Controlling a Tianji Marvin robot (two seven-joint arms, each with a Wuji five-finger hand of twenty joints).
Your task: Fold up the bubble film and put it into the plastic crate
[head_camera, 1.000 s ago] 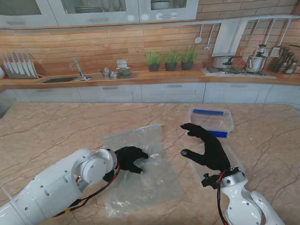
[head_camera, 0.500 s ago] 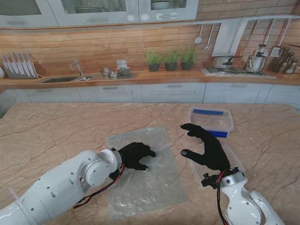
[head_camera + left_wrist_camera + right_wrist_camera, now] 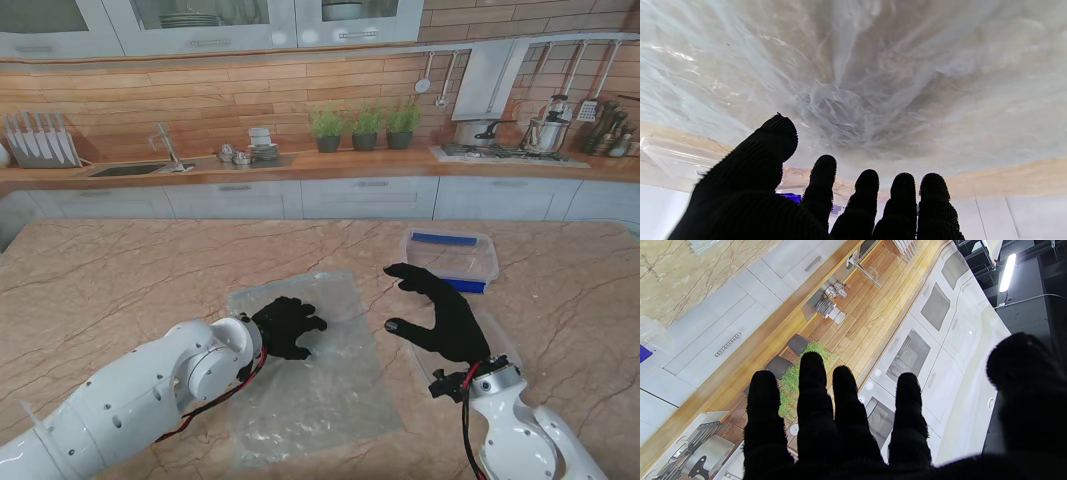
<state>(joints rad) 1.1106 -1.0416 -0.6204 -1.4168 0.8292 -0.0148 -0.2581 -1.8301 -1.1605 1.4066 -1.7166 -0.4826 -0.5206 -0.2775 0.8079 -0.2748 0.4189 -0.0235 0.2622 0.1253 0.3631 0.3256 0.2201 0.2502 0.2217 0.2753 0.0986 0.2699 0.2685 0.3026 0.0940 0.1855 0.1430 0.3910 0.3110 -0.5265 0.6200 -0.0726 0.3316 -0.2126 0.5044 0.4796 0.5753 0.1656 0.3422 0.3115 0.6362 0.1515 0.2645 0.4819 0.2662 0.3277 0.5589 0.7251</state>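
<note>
Left hand (image 3: 283,327) palm down over the far part of the bubble film (image 3: 310,385), fingers spread and straight, gripping nothing; wrist view shows fingertips (image 3: 822,166) apart with film close beyond them. Cannot tell if the palm presses the sheet. Right hand (image 3: 440,315) raised just right of the film, fingers splayed wide, thumb out, holding nothing.

Film lies flat, unfolded, mid-table (image 3: 120,270), near edge toward me, far edge past the left fingers. Open marble left and far of it.

Plastic crate (image 3: 452,255), clear with blue trim, sits far right of the film, beyond the right hand. The right hand stands between film and crate.
</note>
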